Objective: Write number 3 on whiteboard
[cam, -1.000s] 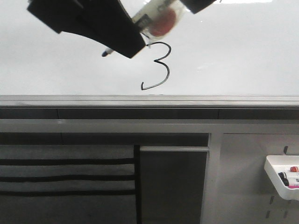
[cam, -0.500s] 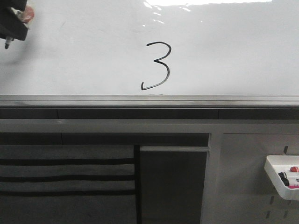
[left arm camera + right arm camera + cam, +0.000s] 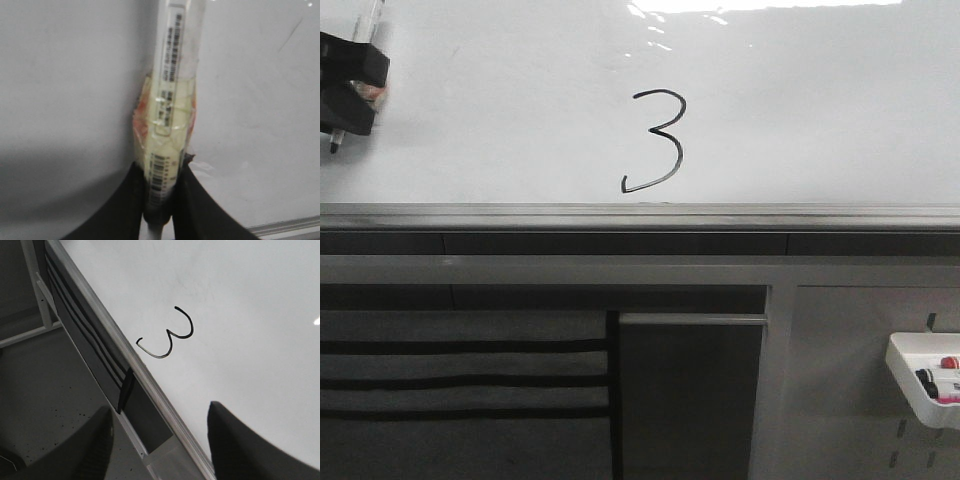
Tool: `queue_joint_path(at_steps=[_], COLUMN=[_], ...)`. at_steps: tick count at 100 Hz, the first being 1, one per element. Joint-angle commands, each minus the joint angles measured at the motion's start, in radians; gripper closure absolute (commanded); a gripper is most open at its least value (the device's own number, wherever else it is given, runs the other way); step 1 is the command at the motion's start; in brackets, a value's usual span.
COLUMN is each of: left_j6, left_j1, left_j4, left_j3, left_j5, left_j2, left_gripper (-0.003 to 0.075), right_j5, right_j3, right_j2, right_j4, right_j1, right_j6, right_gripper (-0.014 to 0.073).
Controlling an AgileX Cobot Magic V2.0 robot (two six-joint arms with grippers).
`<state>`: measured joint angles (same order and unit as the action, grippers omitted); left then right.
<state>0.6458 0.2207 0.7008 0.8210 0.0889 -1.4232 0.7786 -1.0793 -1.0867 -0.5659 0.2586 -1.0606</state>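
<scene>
The number 3 (image 3: 655,140) stands in thin black line on the whiteboard (image 3: 820,110), low and near the middle, just above the grey ledge (image 3: 640,215). My left gripper (image 3: 345,95) is at the far left edge of the front view, well away from the digit. It is shut on a taped white marker (image 3: 167,100), whose dark tip points down toward the ledge. In the left wrist view the left gripper (image 3: 162,200) pinches the marker's barcoded barrel. My right gripper (image 3: 160,440) is open and empty, looking across the ledge at the number 3 (image 3: 167,335); it is out of the front view.
Below the ledge are grey panels and a dark striped section (image 3: 460,380). A white tray (image 3: 920,385) holding markers hangs on the panel at the lower right. A dark floor (image 3: 45,405) shows in the right wrist view.
My left gripper has moved with the marker from beside the top of the 3 to the far left edge, then dropped slightly. The digit is now fully uncovered.
</scene>
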Motion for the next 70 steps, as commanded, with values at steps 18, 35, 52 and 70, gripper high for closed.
queue_joint_path(at_steps=[18, 35, 52, 70], left_j6=[-0.009, -0.009, -0.009, -0.009], left_j1=[-0.003, -0.003, -0.003, -0.003], left_j4=[0.015, 0.011, -0.028, -0.131], left_j3=[0.026, 0.030, 0.030, 0.031], left_j5=[-0.028, -0.026, -0.020, 0.070], left_j2=[0.003, 0.003, 0.008, 0.093], left_gripper=[0.0738, 0.0689, 0.0413, 0.0254], right_j5=[-0.041, -0.036, 0.005, 0.070], right_j3=[-0.023, -0.023, -0.023, -0.056], right_j2=[0.021, 0.021, 0.021, 0.035], right_j4=[-0.035, -0.035, -0.035, 0.086], right_j1=[-0.006, -0.006, -0.006, -0.029], right_j6=[0.004, 0.004, 0.037, 0.229], right_gripper=[0.0221, 0.0221, 0.0221, 0.0221])
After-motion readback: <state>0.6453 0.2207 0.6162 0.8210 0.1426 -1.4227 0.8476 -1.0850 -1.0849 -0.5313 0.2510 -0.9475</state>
